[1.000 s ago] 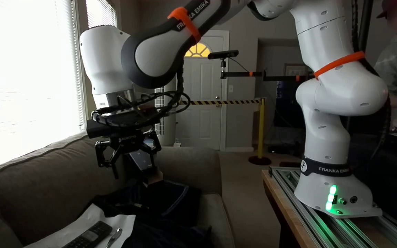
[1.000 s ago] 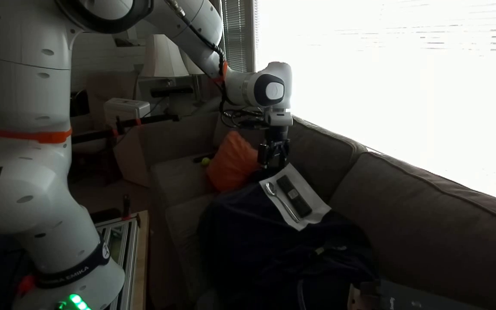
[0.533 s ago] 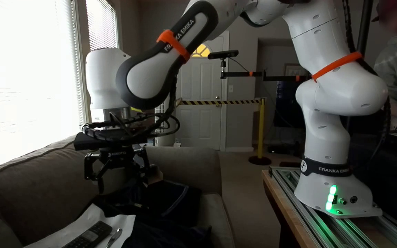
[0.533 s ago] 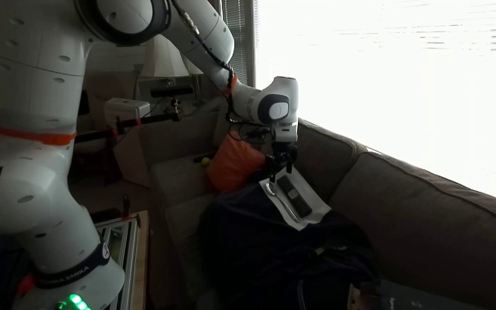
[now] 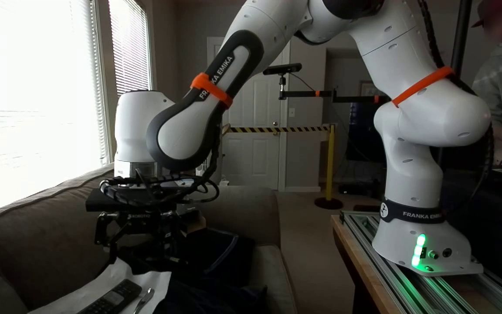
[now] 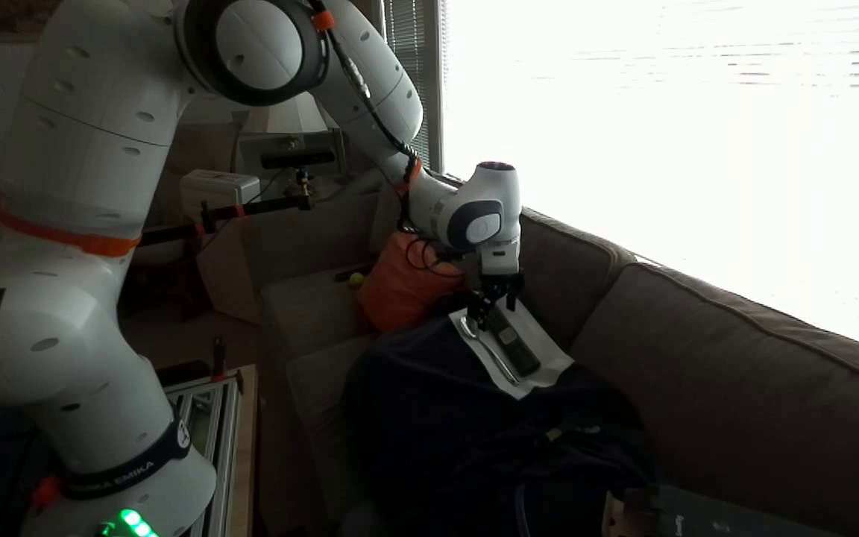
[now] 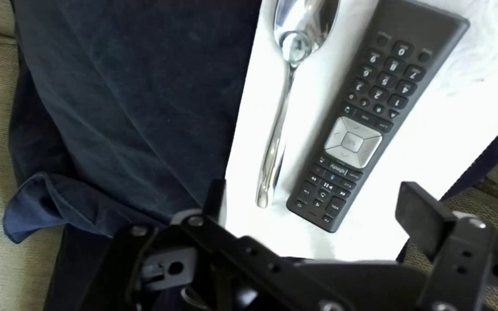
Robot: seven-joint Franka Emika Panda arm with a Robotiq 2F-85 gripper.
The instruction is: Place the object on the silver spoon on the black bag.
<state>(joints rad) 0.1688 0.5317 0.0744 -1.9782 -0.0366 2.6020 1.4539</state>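
On the sofa (image 6: 735, 358) slumps what I take for the black bag (image 6: 467, 432), the setting-down place, with a white sheet (image 7: 439, 129) spread on it. Over the sheet hangs the Robotiq gripper (image 7: 314, 188), its jaws wide apart and holding nothing: the step in hand looks like the approach before a grasp. In the wrist view the Xfinity remote (image 7: 368, 114) points to 1 o'clock; at its 9 o'clock, apart from it, lies the silver spoon (image 7: 276, 144), bowl toward 12. The next move probably calls for a shift toward 11 or 12 o'clock, to whichever is wanted, the spoon or something in its bowl, then lowering without catching the remote.

The bag's outline is lost in shadow, and its fabric looks navy from the wrist. In an exterior view the bottom edge cuts off part of the sheet (image 5: 116, 270), remote and spoon. A round bright spot (image 7: 296, 46) in the bowl may be a glint or the task's object; I cannot tell which.
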